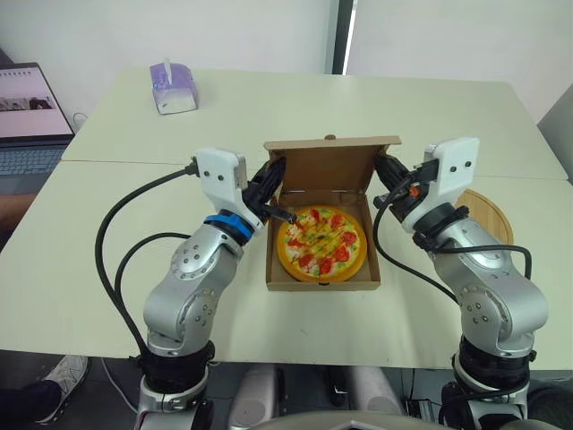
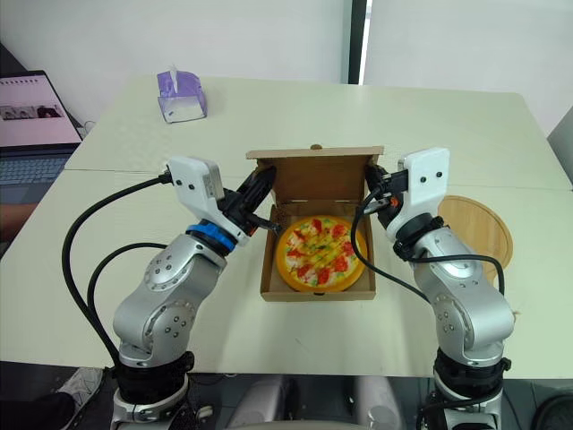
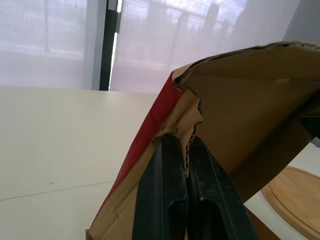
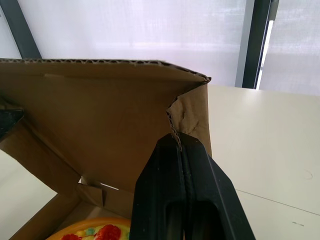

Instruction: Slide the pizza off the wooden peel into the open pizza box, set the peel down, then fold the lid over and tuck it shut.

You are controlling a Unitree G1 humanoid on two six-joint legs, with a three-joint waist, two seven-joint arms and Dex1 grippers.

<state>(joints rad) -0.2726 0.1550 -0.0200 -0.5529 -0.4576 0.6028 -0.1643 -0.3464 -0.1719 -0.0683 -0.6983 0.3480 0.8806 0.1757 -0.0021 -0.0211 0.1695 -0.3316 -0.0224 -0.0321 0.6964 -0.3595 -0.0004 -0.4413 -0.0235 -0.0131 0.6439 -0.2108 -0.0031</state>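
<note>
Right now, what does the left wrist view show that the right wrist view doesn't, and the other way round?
Left wrist view: the left tool pinched on a side flap of the lid, the lid's red outer face, and the wooden peel lying on the table beyond.
Right wrist view: the right tool pinched on the lid's other side flap, plus the pizza under it.
Both: the raised cardboard lid, the pale table and the bright window blinds behind.

Purple tissue box [image 1: 174, 87]: upper left of frame, on pale table [image 1: 98, 269], tissue protruding.
Open laptop [image 1: 29, 121]: left edge, screen lit.
Light shoe [image 1: 63, 376]: lower left corner.
Dark window post [image 1: 345, 36]: top centre.
</note>
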